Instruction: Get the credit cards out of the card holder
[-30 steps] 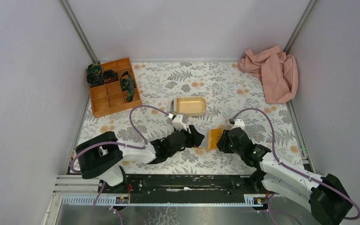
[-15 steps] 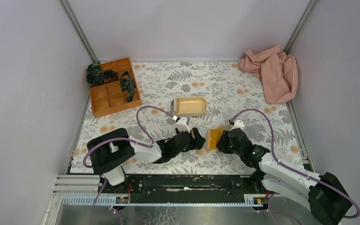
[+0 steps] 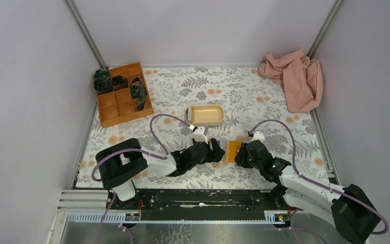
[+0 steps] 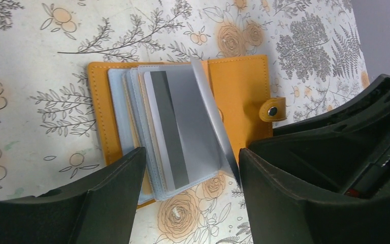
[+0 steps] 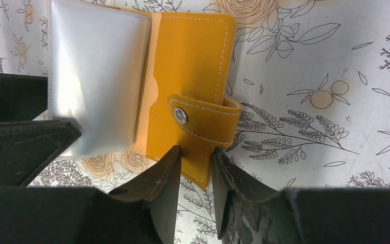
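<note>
The card holder (image 3: 232, 151) lies open on the flowered table between both grippers. In the left wrist view its orange cover (image 4: 238, 96) carries fanned clear sleeves, and a pale credit card (image 4: 168, 127) with a dark stripe shows in one. My left gripper (image 4: 192, 152) is open, its fingers on either side of the sleeves' near edge without touching them. My right gripper (image 5: 197, 152) is shut on the card holder (image 5: 193, 76), pinching the cover's edge just below the snap tab (image 5: 203, 114). The silvery sleeves (image 5: 99, 76) stand up on the left.
A beige oval tray (image 3: 205, 115) sits just behind the card holder. An orange compartment box (image 3: 123, 94) with dark items is at the back left. A pink cloth (image 3: 294, 79) lies in the back right corner. Walls close in three sides.
My left arm has lowered its gripper a little at the card holder, and its jaws have opened a little wider. The right gripper has kept its hold in place.
</note>
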